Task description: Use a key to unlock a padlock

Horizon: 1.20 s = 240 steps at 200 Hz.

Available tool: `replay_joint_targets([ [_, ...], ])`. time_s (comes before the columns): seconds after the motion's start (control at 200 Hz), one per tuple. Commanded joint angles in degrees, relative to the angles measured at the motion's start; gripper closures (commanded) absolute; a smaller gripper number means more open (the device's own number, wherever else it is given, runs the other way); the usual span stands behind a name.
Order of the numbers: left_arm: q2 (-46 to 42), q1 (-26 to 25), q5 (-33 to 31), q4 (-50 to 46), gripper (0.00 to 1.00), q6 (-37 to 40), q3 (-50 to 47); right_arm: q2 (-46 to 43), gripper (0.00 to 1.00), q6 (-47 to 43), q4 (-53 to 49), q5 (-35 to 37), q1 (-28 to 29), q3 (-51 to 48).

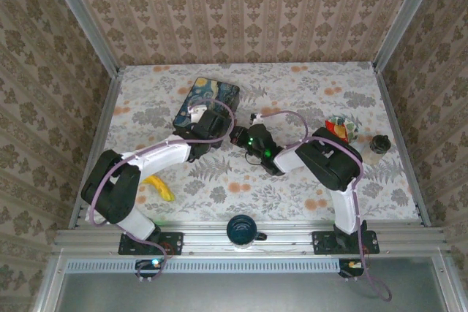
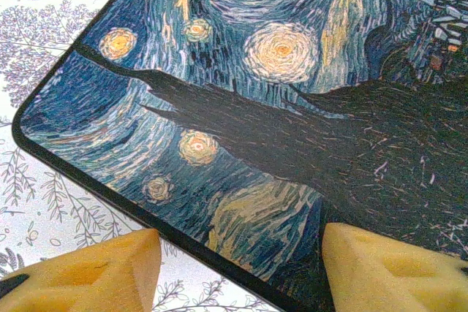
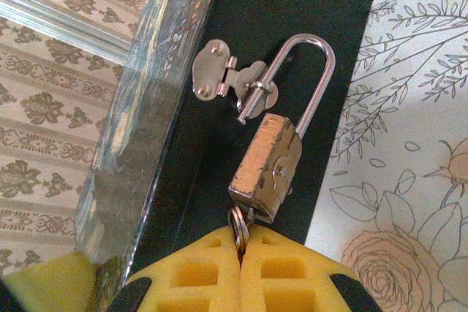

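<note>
Two grippers meet at one blue painted tin box (image 1: 207, 102), which lies left of centre on the table (image 1: 307, 180), nearer the far edge than the near one.

Right wrist view: the padlock (image 3: 267, 168) hangs from the silvery hasp (image 3: 232, 80) on the box's black side wall, the side turned toward the table's right edge. Its thin shackle (image 3: 313, 63) passes through the hasp. The padlock's long axis runs up the frame, leaning slightly right. The shackle's bend points away from the gripper, and the brass body's keyhole end points toward it. The shackle's short leg ends at the hasp, just above the body; whether it is seated cannot be told.

The right gripper (image 3: 240, 246) has its yellow foam pads (image 3: 197, 275) pressed together with the key (image 3: 239, 226) pinched at their seam. The key's ring touches the bottom of the padlock, in line with the long axis, and its blade is hidden.

Top view: the right gripper (image 1: 243, 137) sits near the table's centre, just beside the box. The left gripper (image 1: 212, 123) is over the box's near end.

Left wrist view: the left gripper (image 2: 241, 261) has its fingers (image 2: 95, 275) apart, one over the floral table surface and one over the lid, with the box's dark rim between them. Whether they clamp the box cannot be told.

A banana (image 1: 159, 188) lies toward the near left corner, and a dark mug (image 1: 245, 230) stands at the middle of the near edge.
</note>
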Motion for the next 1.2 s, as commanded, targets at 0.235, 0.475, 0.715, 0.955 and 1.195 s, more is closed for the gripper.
replay_joint_targets([
  [0.235, -1.9, 0.1, 3.6, -3.8, 0.4, 0.0, -2.7, -1.4, 1.0, -4.2, -1.3, 5.5, -2.1, 2.1],
  [0.475, -3.4, 0.3, 4.4, -3.2, 0.39, -0.7, -4.0, -2.2, 1.0, -7.1, -4.3, 5.6, -4.1, 1.5],
  [0.715, -4.6, 0.2, 4.5, -3.3, 0.36, -1.4, -4.0, -0.7, 1.0, -7.4, -4.3, 4.3, -3.6, 3.2],
  [0.955, -11.6, 0.9, 4.3, -2.9, 0.14, -4.2, -6.4, -11.7, 1.0, -12.5, -13.1, 6.0, -3.9, -3.0],
  [1.195, -22.3, 3.4, 4.2, -2.8, 0.0, -8.8, -9.0, -24.0, 1.0, -13.1, -31.2, -0.2, -7.0, -8.4],
])
